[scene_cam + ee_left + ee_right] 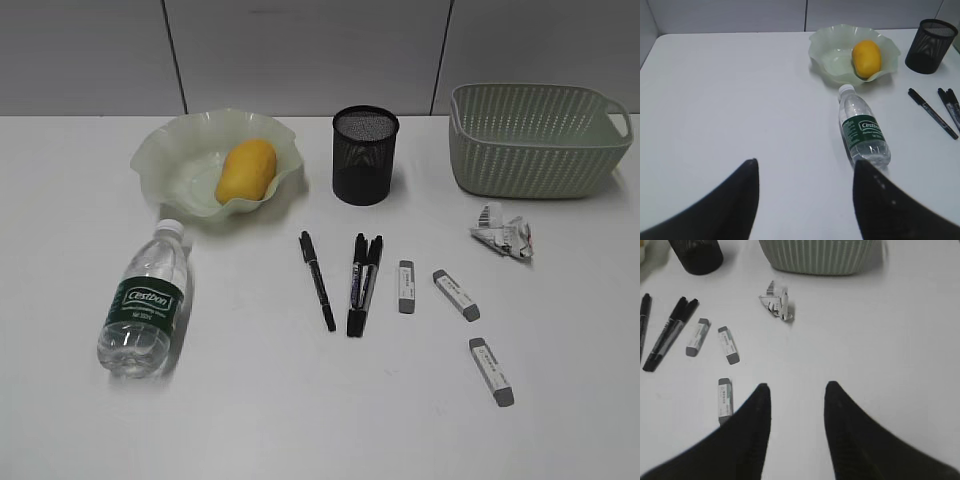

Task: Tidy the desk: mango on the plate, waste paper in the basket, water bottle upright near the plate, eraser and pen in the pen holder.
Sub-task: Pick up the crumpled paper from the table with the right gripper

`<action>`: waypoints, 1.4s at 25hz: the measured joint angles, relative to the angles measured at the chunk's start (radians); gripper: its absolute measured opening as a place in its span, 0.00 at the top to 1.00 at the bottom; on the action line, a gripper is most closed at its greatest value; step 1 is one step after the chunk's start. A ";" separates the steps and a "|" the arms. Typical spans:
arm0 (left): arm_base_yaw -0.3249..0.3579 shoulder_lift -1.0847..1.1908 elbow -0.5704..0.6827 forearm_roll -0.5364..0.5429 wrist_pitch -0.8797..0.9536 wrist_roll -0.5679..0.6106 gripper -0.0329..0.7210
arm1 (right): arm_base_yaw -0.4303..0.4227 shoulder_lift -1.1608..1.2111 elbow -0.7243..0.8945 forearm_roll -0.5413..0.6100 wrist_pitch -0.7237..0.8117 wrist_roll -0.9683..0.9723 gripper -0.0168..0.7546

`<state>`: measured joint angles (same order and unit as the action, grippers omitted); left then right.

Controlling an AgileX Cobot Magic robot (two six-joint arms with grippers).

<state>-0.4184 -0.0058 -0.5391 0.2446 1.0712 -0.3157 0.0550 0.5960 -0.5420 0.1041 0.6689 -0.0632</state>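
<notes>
The mango (pixel 246 171) lies in the ruffled green plate (pixel 165 160), also in the left wrist view (pixel 866 57). The water bottle (pixel 146 298) lies on its side on the desk (pixel 260 400), cap toward the plate; it shows in the left wrist view (pixel 863 131). Three black pens (pixel 317 279) (pixel 356 280) (pixel 370 272) and three erasers (pixel 406 286) (pixel 456 294) (pixel 491 371) lie mid-desk. The waste paper (pixel 503 233) lies in front of the basket (pixel 535 140). The pen holder (pixel 365 155) stands upright. My left gripper (pixel 805 172) and right gripper (pixel 796 392) are open and empty, absent from the exterior view.
A grey panelled wall runs behind the desk. In the right wrist view the basket (pixel 820 257), the paper wad (pixel 776 302) and erasers (pixel 725 399) lie ahead of the jaws.
</notes>
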 joint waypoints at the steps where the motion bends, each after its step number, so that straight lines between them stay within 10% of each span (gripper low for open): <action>1: 0.000 0.000 0.000 0.000 0.000 0.000 0.37 | 0.000 0.096 -0.010 0.012 -0.058 -0.020 0.54; 10: 0.000 0.000 0.000 0.000 0.000 0.000 0.37 | 0.000 1.010 -0.330 0.109 -0.269 -0.142 0.39; 20: 0.000 0.000 0.000 0.000 0.000 0.000 0.37 | 0.024 1.417 -0.594 0.116 -0.338 -0.159 0.39; 27: 0.000 0.000 0.000 0.000 0.000 0.000 0.37 | 0.049 1.449 -0.626 0.127 -0.325 -0.166 0.93; 35: 0.000 0.000 0.000 0.000 0.000 0.000 0.37 | 0.078 1.121 -0.584 0.208 -0.266 -0.313 0.96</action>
<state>-0.4184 -0.0058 -0.5391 0.2448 1.0712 -0.3157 0.1334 1.7166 -1.1262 0.3125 0.4028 -0.3766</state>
